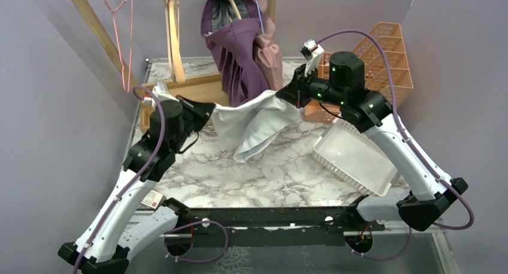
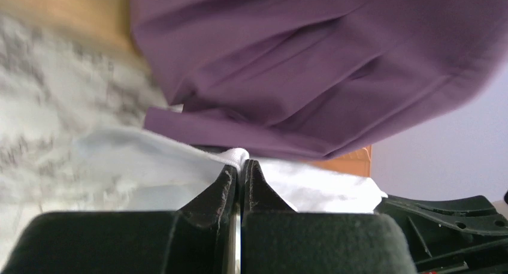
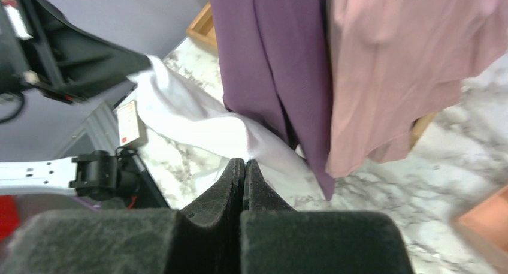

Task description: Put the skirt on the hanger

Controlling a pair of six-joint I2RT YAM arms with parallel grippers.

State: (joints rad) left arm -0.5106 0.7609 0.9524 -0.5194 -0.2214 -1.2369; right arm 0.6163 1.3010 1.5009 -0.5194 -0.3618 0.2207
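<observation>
Closest to you, the grey-veined white marble tabletop (image 1: 269, 172) carries a white perforated plastic basket (image 1: 344, 148) on your right, lying flat beneath the right arm.

Above the middle of the table, the white fabric skirt (image 1: 257, 121) hangs stretched between your two claws, with its loose lower part drooping onto the marble. Your left gripper (image 1: 206, 110) is pinched fully together on one end of it. In the left wrist view the black fingers (image 2: 224, 187) meet with a small fold of white cloth caught at their tips. Your right gripper (image 1: 286, 95) is clamped tight on the other end. In the right wrist view its fingers (image 3: 224, 184) are pressed together, and the white cloth runs away from the tips towards the left arm.

Just behind the skirt hang a dark purple pleated garment (image 1: 236, 58) and a dusty pink garment (image 1: 271, 55), side by side, with the purple hem almost brushing the white cloth.

Further back on your left is the light wooden rack frame (image 1: 99, 34). It holds pale wooden hangers (image 1: 174, 34) and a thin pink wire hanger (image 1: 128, 46). At the far right, orange plastic lattice baskets (image 1: 386, 52) lean against the wall.
</observation>
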